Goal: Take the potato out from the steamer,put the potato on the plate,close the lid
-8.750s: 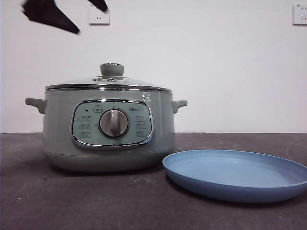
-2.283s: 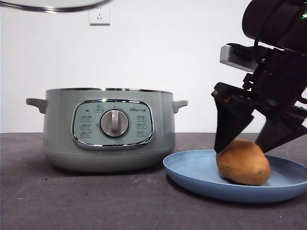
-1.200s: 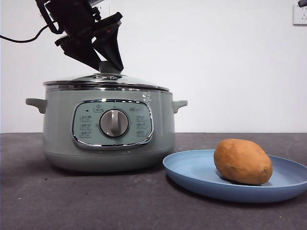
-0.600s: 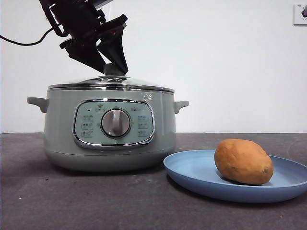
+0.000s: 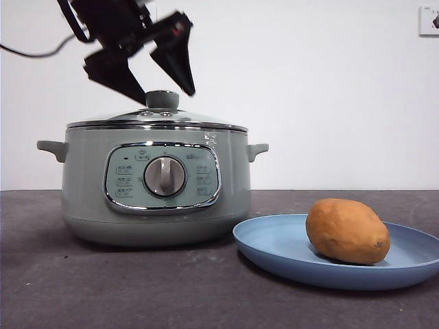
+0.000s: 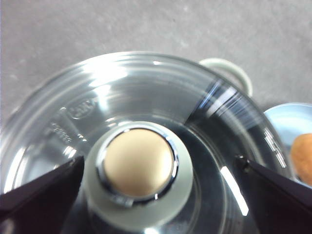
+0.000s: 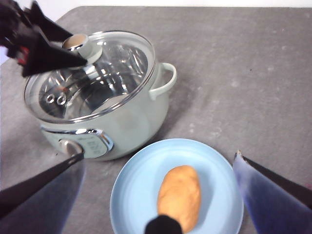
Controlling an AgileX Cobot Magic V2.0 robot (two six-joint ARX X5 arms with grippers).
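The sage-green steamer (image 5: 82, 178) stands at the left with its glass lid (image 5: 123, 118) seated on the rim. My left gripper (image 5: 165, 94) hovers just above the lid's knob (image 6: 139, 168), open, one jaw on each side and neither touching it. On the light blue plate (image 5: 274, 240) to the right lies the orange-brown potato (image 5: 347, 231), resting on its side. High over the plate, my right gripper (image 7: 159, 155) is open and holds nothing; its view takes in the potato (image 7: 179, 195) and the steamer (image 7: 141, 117).
The dark grey table (image 5: 137, 288) stretches in front of the steamer and plate. A white wall with a socket (image 5: 426, 20) stands behind. The steamer's side handle (image 5: 255, 149) points toward the plate.
The left gripper's jaws have spread apart, let go of the lid's knob and risen slightly. The lid stays on the steamer. The potato has been put on the plate, and the plate has not moved.
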